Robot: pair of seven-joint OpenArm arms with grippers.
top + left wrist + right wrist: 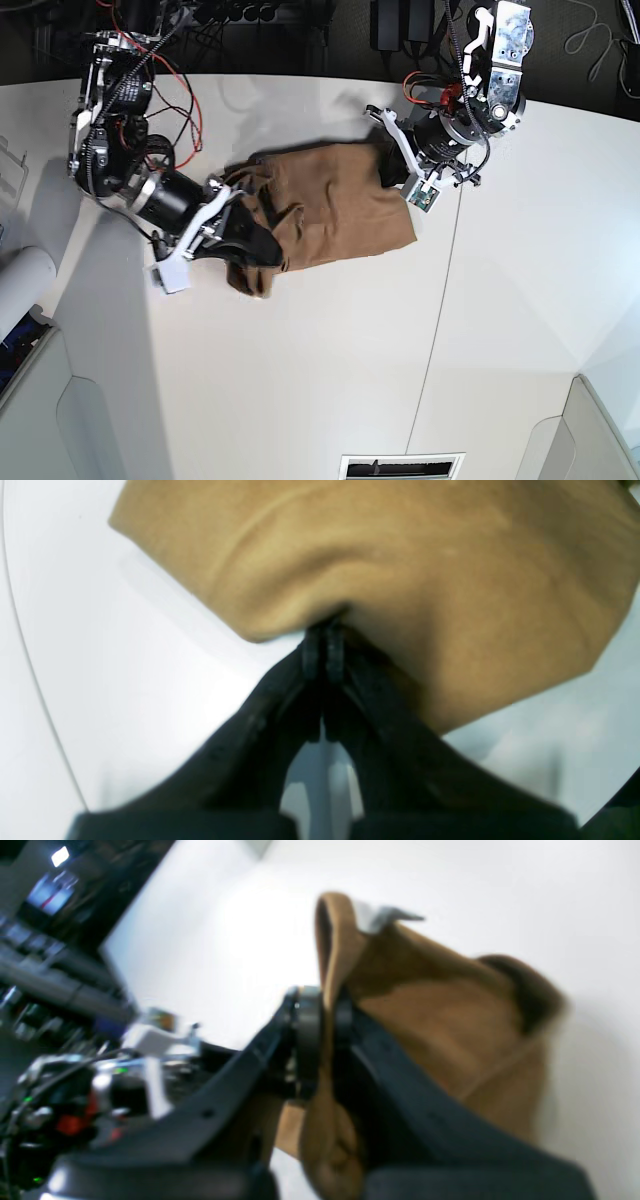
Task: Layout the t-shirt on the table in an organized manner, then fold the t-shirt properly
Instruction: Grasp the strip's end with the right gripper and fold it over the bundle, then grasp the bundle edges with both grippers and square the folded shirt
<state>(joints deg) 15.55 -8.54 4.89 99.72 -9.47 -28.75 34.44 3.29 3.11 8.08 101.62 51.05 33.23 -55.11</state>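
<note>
**One shirt pinched at both ends**

The one tan shirt [330,215] lies bunched on the white desk [300,380], between two arms. The left jaws [322,652] are pressed together on an edge of the cloth. The right jaws [322,1040] pinch a thick fold near the white tag [380,915].
</note>
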